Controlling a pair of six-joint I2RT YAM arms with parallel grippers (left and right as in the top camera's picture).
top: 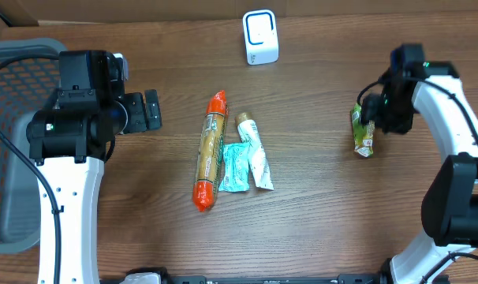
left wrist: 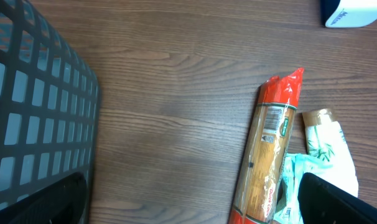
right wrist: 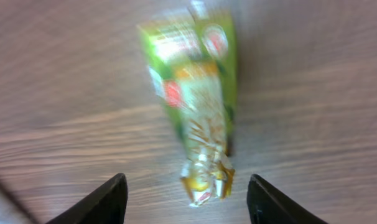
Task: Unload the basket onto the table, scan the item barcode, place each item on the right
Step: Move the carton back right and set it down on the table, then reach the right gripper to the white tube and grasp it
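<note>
Right gripper point(right wrist: 187, 186) is hovering, jaws apart, over a green pouch point(right wrist: 191, 93) at three o'clock; left gripper point(top: 154, 110), jaws wide, is hanging beside the grey basket point(top: 6, 189) at nine o'clock.

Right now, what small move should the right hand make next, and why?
Probably lift straight up: the right hand is open, its fingers apart on either side of the green packet, which lies loose on the table.
</note>
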